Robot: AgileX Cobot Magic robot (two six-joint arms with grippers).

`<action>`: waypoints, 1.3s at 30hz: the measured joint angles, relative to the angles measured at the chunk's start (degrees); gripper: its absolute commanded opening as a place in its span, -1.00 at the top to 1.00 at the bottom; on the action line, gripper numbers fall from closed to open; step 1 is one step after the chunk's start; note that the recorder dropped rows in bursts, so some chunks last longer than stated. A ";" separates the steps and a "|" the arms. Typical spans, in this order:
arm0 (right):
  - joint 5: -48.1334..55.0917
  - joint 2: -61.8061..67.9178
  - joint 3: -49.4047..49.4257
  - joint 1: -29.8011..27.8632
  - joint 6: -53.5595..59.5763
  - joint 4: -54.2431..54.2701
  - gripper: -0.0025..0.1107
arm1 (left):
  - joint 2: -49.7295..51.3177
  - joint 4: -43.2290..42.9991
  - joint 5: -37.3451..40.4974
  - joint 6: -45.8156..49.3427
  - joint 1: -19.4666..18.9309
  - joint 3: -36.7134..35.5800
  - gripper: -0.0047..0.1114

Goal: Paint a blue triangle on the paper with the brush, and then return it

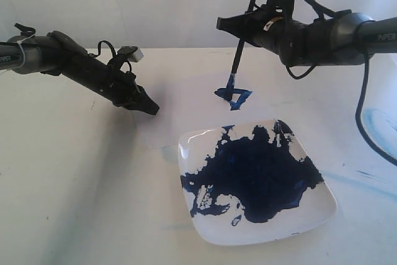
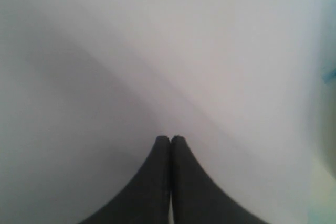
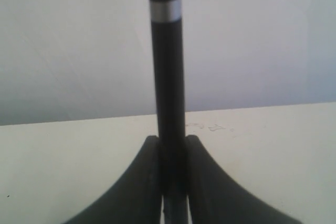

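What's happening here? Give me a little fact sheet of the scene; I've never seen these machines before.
Right gripper: shut on the brush, held nearly upright
Brush tip: blue-stained, down at a corner of the blue triangle
Triangle: painted on the paper, beyond the plate
Plate: white, square, holds a dark-blue paint pool
Left gripper: shut, empty, near the paper

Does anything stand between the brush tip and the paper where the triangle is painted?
Nothing visible does. The right gripper holds the brush, and its blue tip meets the triangle on the paper.
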State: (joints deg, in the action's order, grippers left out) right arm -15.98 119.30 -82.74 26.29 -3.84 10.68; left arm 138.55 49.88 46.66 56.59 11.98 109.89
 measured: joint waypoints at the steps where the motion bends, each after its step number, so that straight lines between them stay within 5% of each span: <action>1: 0.42 0.00 0.00 0.00 0.00 0.00 0.96 | 0.00 0.00 0.00 0.00 0.00 0.00 0.92; 39: 12.36 -9.43 0.00 -1.31 3.06 0.00 0.96 | 0.00 0.22 0.23 0.00 0.00 0.00 0.92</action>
State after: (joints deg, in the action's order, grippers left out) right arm -3.62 109.87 -82.74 24.98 -0.78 10.68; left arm 138.55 50.10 46.88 56.59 11.98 109.89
